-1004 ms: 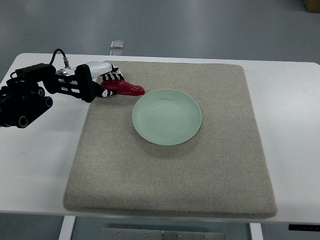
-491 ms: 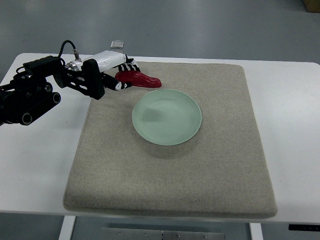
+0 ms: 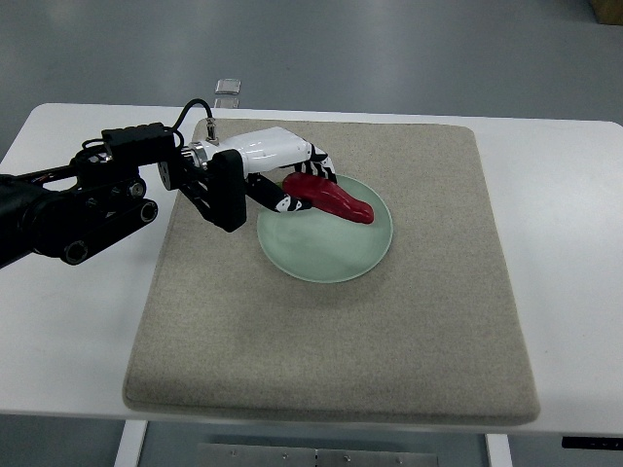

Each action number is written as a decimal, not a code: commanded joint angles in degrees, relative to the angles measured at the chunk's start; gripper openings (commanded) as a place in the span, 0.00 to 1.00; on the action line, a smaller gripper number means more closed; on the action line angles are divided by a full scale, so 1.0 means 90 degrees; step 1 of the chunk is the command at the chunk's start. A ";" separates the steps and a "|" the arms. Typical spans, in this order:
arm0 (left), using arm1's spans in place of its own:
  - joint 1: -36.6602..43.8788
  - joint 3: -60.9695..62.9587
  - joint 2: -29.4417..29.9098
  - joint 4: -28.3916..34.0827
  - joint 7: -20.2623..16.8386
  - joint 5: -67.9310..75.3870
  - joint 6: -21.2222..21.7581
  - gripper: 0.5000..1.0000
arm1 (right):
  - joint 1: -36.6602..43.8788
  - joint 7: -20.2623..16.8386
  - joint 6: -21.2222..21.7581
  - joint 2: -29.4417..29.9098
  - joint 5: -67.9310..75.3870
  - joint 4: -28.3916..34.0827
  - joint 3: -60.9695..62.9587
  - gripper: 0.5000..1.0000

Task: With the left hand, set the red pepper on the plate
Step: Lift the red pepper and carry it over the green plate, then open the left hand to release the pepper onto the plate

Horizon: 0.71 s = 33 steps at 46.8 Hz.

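Note:
A long red pepper (image 3: 334, 197) hangs over the pale green plate (image 3: 336, 255), above its upper half, tip pointing right and slightly down. My left hand (image 3: 304, 181), white with black-striped fingers, is shut on the pepper's stem end at the plate's upper left rim. Its black arm comes in from the picture's left edge across the white table. Whether the pepper touches the plate I cannot tell. The right hand is out of sight.
The plate sits on a beige felt mat (image 3: 389, 350) that covers most of the white table (image 3: 565, 292). A small clear object (image 3: 227, 89) lies at the table's far edge, behind the arm.
The left hand has carried the pepper right and toward the front, from the mat left of the plate to above the plate. The arm reaches farther in.

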 commanded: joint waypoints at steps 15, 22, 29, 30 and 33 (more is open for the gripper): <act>0.0060 0.0161 -0.0276 0.0038 0.0001 0.0325 -0.0015 0.00 | 0.0000 0.0000 0.0000 0.0000 0.0000 0.0003 0.0001 0.86; 0.0060 0.0200 -0.0315 0.0078 0.0001 0.0335 -0.0005 0.00 | 0.0000 -0.0009 0.0000 0.0000 0.0000 0.0003 0.0001 0.86; 0.0060 0.0200 -0.0354 0.0155 0.0010 0.0325 0.0004 0.00 | 0.0000 -0.0009 0.0000 0.0000 0.0000 0.0003 -0.0008 0.86; 0.0070 0.0191 -0.0354 0.0175 0.0010 0.0325 0.0004 0.00 | 0.0000 0.0000 0.0000 0.0000 0.0000 0.0003 -0.0008 0.86; 0.0070 0.0191 -0.0364 0.0195 0.0010 0.0315 0.0014 0.00 | 0.0000 -0.0009 0.0000 0.0000 0.0000 0.0003 -0.0008 0.86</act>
